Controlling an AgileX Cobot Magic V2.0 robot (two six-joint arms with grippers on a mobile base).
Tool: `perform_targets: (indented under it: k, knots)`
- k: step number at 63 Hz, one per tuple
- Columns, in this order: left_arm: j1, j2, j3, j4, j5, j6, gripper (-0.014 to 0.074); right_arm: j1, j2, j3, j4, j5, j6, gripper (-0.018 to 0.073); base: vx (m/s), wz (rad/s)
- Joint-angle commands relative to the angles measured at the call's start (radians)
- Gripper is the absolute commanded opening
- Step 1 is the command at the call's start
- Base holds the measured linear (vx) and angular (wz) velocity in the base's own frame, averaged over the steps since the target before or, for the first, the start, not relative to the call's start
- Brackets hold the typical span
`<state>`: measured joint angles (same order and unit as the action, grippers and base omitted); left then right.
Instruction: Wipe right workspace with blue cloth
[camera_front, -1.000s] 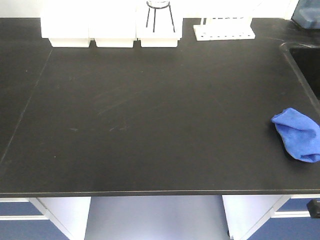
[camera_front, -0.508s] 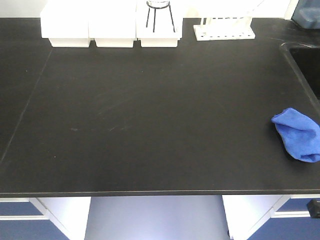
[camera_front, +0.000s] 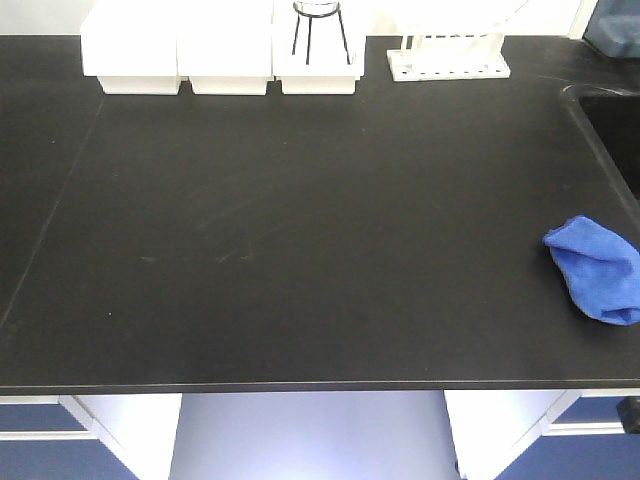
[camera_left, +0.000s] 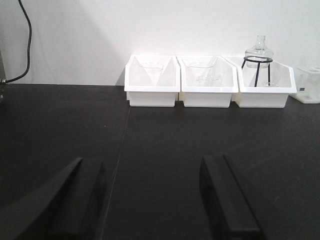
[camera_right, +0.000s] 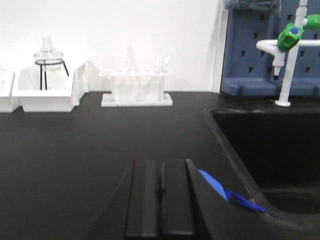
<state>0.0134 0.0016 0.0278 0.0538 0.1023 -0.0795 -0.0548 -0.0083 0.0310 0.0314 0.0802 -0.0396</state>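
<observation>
Even brightness; blurry left pincer (camera_left: 150, 167)

The blue cloth (camera_front: 598, 270) runs off the front view's right edge; in the wrist view the right pincer (camera_right: 161, 167) hides most of it.

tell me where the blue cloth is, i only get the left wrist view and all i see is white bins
Observer: In the front view the blue cloth lies crumpled at the far right edge of the counter.
Operator: is the right tool on it yet
Observer: No. The right wrist view shows the right tool shut with nothing in it, and the cloth peeks out just past its right side.
Operator: anything close to the cloth
Observer: A sink opens just beyond it on the right.
</observation>
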Motion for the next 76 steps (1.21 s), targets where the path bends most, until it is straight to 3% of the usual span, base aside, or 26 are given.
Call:
perform_targets:
  k: [1,11,16,34,52,66,76]
  knots:
    - [-0.002,0.015,0.031,-0.003,-0.083,-0.005,0.0523,-0.001,-0.011,0.018,0.007,-0.135,0.010,-0.0008,0.00,0.00]
    - [-0.002,0.015,0.031,-0.003,-0.083,-0.005,0.0523,-0.001,-0.011,-0.002,0.014,-0.266,0.014,-0.0006,0.00,0.00]
    - [-0.002,0.015,0.031,-0.003,-0.083,-0.005,0.0523,-0.001,-0.011,-0.045,0.013,-0.264,0.014,-0.0004,0.00,0.00]
    - [-0.002,0.015,0.031,-0.003,-0.083,-0.005,0.0523,-0.001,0.119,-0.276,0.013,0.045,0.013,-0.0004,0.00,0.00]
    - [-0.002,0.015,0.031,-0.003,-0.083,-0.005,0.0523,-0.001,0.391,-0.359,0.023,0.105,0.022,0.0004,0.00,0.00]
    - [-0.002,0.015,0.031,-0.003,-0.083,-0.005,0.0523,-0.001,0.630,-0.389,0.028,0.395,0.040,0.0057,0.00,0.00]
    - [-0.002,0.015,0.031,-0.003,-0.083,-0.005,0.0523,-0.001,0.765,-0.504,0.010,0.455,0.047,0.0130,0.00,0.00]
